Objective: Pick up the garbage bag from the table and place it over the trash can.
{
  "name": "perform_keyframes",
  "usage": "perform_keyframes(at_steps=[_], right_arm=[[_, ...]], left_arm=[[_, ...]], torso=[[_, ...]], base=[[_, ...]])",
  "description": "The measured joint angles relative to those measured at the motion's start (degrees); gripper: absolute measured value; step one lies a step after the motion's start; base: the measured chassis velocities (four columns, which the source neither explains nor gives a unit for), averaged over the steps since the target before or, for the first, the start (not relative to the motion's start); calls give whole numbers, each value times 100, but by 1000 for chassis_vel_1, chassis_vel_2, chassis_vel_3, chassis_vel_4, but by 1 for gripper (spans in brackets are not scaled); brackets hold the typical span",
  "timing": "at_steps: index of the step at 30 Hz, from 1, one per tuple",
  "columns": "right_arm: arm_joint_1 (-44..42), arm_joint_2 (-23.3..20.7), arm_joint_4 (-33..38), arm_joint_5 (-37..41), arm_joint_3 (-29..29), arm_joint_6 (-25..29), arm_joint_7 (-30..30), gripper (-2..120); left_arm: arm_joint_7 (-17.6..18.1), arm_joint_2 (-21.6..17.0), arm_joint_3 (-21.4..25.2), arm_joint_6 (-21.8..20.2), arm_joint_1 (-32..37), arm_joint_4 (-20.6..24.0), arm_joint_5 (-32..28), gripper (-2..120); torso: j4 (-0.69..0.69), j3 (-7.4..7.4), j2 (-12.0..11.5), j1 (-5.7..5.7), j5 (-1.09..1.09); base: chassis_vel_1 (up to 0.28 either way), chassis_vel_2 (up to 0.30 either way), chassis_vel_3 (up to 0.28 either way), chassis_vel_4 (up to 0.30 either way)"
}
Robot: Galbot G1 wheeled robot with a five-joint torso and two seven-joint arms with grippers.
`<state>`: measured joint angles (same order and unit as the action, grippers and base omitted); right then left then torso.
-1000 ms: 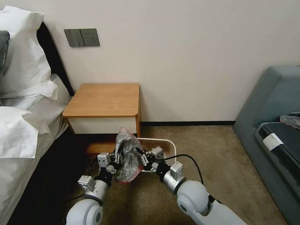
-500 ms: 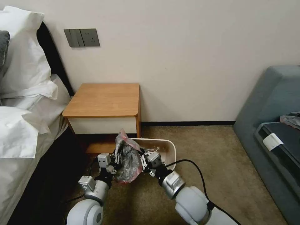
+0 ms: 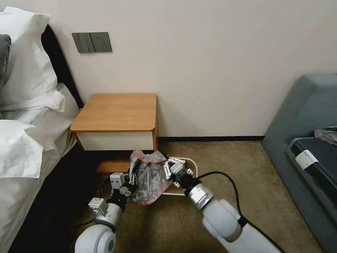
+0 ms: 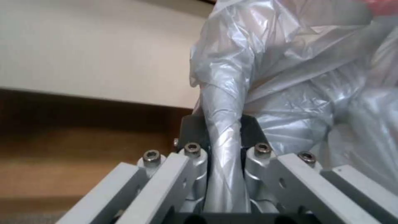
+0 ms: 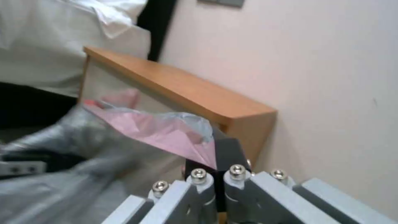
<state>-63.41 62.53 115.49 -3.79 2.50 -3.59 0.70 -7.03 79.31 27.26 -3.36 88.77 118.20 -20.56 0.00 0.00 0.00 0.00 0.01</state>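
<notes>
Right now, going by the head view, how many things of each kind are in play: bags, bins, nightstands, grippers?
garbage bag: 1
trash can: 1
table: 1
grippers: 2, left gripper and right gripper, each clamped on the bag
Total: 5

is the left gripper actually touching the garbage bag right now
Touching. In the left wrist view the left gripper is shut on a twisted strand of the garbage bag, the plastic pinched between its two fingers.
</notes>
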Motion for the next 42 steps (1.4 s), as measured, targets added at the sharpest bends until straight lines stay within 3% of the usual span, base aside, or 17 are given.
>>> perform_keyframes(at_steps=[5,8,12,14,17,22,27,36,41,42], right_arm=[[72,-187,93,406,-111,-280,-28,0],[157,-459,219,1238,-144,-711,88,0],[164,-666,278,1706,-215,-899,163,0],[139,-974,417,2241,-394,-1158,274,0],[90,-1284,550,2495,-571,-1260,278,0],[27,-1798,718,2792,-790,-1371,274,0],[-72,-2007,750,2837,-871,-1381,204,0],[-171,-2394,802,3027,-986,-1552,-152,-1],[-198,-2610,783,3172,-1061,-1616,-157,16],[-216,-2651,770,3195,-1065,-1618,-158,25]], left_arm=[[-334,0,77,388,12,-126,331,5],[-678,23,128,825,8,-231,489,5],[-864,56,182,1084,-15,-290,541,5],[-1123,66,294,1451,-38,-398,542,5],[-1226,65,331,1583,-44,-453,518,5],[-1231,102,350,1626,-44,-484,342,5],[-1198,154,320,1577,-42,-420,103,5],[-929,164,307,1137,-31,-150,-680,5],[-573,160,404,892,-38,-65,-1085,5],[-423,160,423,781,-39,-37,-1229,5]], torso=[[0,0,0,0,0],[1,0,0,0,0],[0,0,0,0,1],[1,0,0,0,1],[-1,0,0,0,0],[0,0,0,0,0],[0,0,0,0,0],[0,0,0,0,-1],[0,0,0,0,0],[0,0,0,0,-1]], base=[[0,0,0,0],[0,0,0,0],[0,0,0,0],[0,0,0,0],[0,0,0,0],[0,0,0,0],[0,0,0,0],[0,0,0,0],[0,0,0,0],[0,0,0,0]])
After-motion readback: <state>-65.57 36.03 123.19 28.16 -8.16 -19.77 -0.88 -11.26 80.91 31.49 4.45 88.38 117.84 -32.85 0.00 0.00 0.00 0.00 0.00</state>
